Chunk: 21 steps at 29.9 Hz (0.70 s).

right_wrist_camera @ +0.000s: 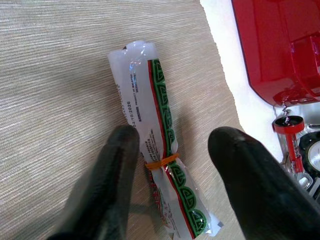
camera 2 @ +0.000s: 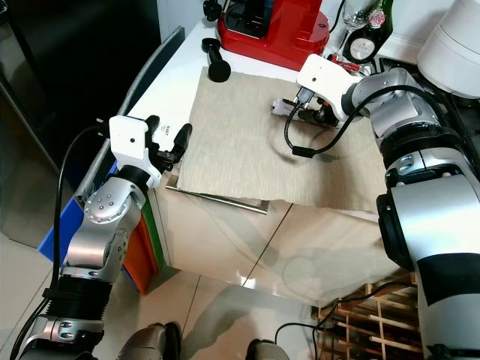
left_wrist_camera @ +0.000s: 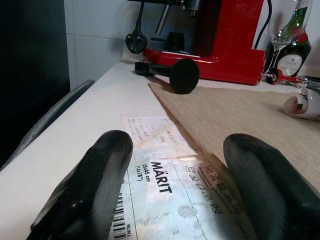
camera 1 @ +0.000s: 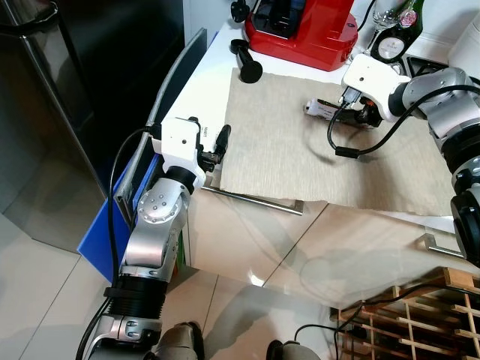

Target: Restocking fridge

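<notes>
right gripper (right_wrist_camera: 175, 150) fingers spread astride the rolled clear plastic packet with green print (right_wrist_camera: 160, 150) on the beige woven mat (camera 1: 300, 142); left gripper (left_wrist_camera: 175, 190) fingers spread over the white bench (left_wrist_camera: 75, 125).

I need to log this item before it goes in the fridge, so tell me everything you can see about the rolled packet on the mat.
The packet is a clear plastic bag rolled into a tube, printed with green, red and small black text, bound mid-length by an orange rubber band. It lies flat on the beige woven mat near the red machine. The right gripper, open, straddles it.
</notes>
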Tool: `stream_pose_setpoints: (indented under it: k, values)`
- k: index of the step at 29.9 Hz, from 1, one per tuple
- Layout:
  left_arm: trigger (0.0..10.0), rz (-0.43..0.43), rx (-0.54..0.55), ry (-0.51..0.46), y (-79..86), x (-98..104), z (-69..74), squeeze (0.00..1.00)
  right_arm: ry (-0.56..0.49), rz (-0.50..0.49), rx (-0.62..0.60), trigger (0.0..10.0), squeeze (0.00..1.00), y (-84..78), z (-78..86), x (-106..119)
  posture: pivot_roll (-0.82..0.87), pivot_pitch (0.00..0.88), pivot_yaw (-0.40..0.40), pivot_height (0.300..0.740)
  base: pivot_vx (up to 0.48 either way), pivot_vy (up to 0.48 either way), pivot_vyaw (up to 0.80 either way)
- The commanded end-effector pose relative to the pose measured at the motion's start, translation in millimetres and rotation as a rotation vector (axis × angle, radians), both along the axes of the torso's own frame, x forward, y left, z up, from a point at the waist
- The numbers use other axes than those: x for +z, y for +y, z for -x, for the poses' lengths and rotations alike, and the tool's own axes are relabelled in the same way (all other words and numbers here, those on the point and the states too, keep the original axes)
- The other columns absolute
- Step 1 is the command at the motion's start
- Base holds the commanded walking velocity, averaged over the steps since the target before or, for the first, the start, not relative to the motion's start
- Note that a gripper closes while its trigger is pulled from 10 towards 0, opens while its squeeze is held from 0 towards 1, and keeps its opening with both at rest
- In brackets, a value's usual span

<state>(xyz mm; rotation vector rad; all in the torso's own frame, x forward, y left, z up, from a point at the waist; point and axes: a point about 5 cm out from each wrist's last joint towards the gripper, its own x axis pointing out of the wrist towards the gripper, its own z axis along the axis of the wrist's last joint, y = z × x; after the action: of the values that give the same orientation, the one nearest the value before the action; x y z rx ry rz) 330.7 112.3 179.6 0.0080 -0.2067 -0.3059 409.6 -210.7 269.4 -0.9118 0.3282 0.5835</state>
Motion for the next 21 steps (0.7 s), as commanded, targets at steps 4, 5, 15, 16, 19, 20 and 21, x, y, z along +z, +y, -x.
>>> stream_pose_setpoints:
  k: [4, 5, 15, 16, 19, 20, 21]
  values:
    - [10.0, 0.0, -0.006, 0.015, -4.6, -4.1, -0.1, 0.0, -0.018, 0.028, -0.021, 10.0, 1.0, -10.0, 1.3, 12.9, 0.07, 0.102, -0.088, 0.74, 0.0, 0.0, 0.0]
    - [10.0, 0.001, -0.007, 0.016, -5.0, -4.3, 0.1, 0.0, -0.002, 0.04, -0.02, 10.0, 1.0, -11.0, 1.9, 11.4, 0.07, 0.102, -0.089, 0.74, 0.0, 0.0, 0.0]
    - [10.0, 0.003, -0.006, 0.018, -4.9, -4.8, 0.2, 0.0, 0.059, 0.056, -0.021, 10.0, 0.0, -10.7, 2.9, 6.6, 0.07, 0.102, -0.088, 0.74, 0.0, 0.0, 0.0]
    - [10.0, 0.003, -0.006, 0.018, -5.1, -4.8, 0.3, 0.0, 0.063, 0.052, -0.024, 10.0, 0.0, -9.7, 2.6, 5.4, 0.07, 0.103, -0.088, 0.74, 0.0, 0.0, 0.0]
    - [10.0, 0.004, -0.006, 0.017, -5.7, -4.7, 0.5, 0.0, 0.069, 0.046, -0.03, 10.0, 0.0, -7.9, 2.1, 1.6, 0.08, 0.105, -0.092, 0.74, 0.0, 0.0, 0.0]
    - [10.0, 0.004, -0.006, 0.017, -5.7, -4.7, 0.5, 0.0, 0.069, 0.046, -0.03, 10.0, 0.0, -7.9, 2.1, 1.6, 0.08, 0.105, -0.092, 0.74, 0.0, 0.0, 0.0]
    - [10.0, 0.005, -0.006, 0.017, -5.7, -4.7, 0.6, 0.0, 0.074, 0.04, -0.033, 10.0, 0.0, -7.7, 2.1, 0.5, 0.08, 0.105, -0.092, 0.74, 0.0, 0.0, 0.0]
